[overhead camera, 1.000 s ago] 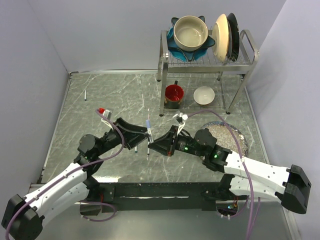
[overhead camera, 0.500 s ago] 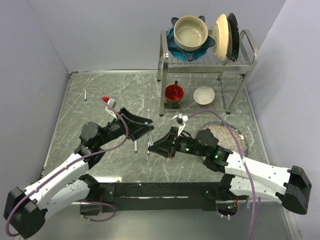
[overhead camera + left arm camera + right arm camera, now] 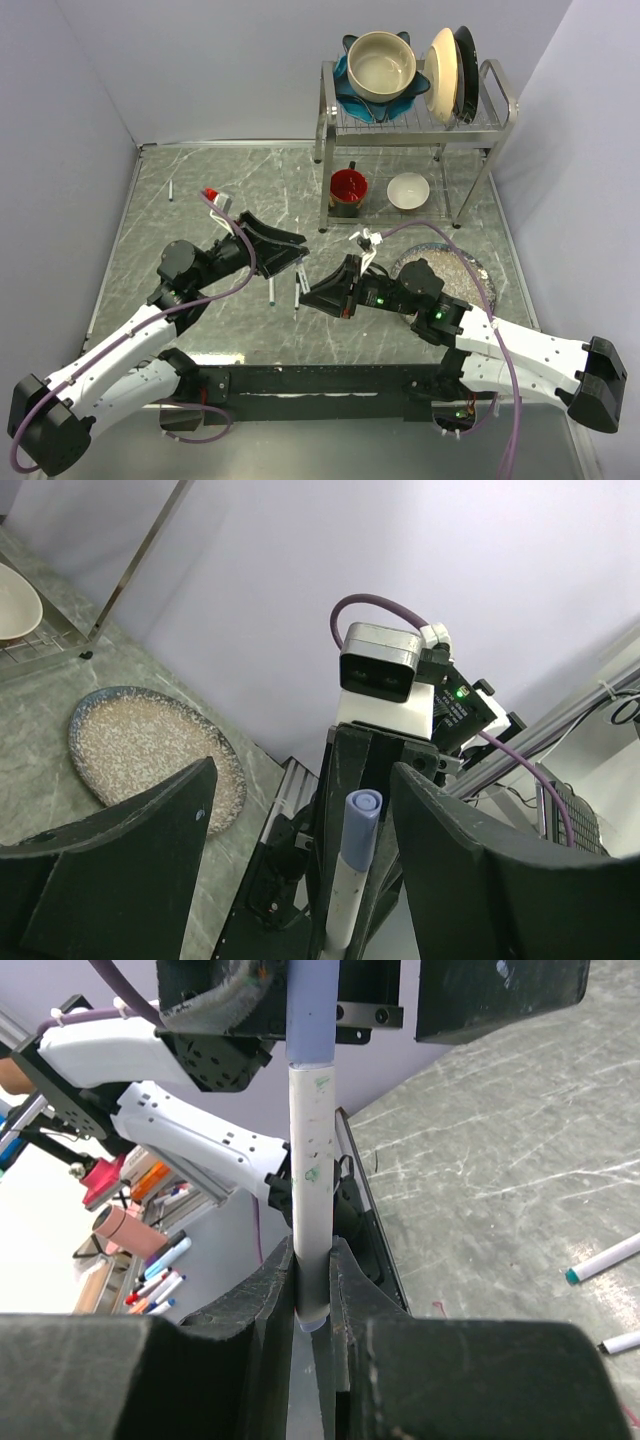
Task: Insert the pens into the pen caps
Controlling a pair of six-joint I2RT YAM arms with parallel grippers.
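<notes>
Right gripper (image 3: 312,1290): sitting just left of the speckled plate (image 3: 445,275); fingers clamping the lower end of a held pen (image 3: 312,1160) and keeping it upright.
Loose pens: a teal-tipped pen (image 3: 603,1258) and a second pen (image 3: 622,1341) are lying flat on the table (image 3: 220,200), left of the plate.
Blue cap (image 3: 362,815): sitting on the held pen's upper end, left of the plate.
Left gripper (image 3: 300,780): standing farther left of the plate; fingers spread wide, flanking the capped tip and touching neither side.
Change: a second ago the left gripper was lying lower and closer in on the pen's tip; it is now holding still higher up and closing while the cap is staying on the pen.
Meaning: one pen is probably getting its cap, and the left gripper is closing around the capped tip.
Far pen (image 3: 171,190): lying well left of the plate and beyond it, by the wall.
Hidden: the left gripper is covering the held pen's top in the overhead view; the right fingers are hiding its lower tip; both loose pens are running off frame; how far the cap is seated cannot be told; no loose caps are showing on the table.
</notes>
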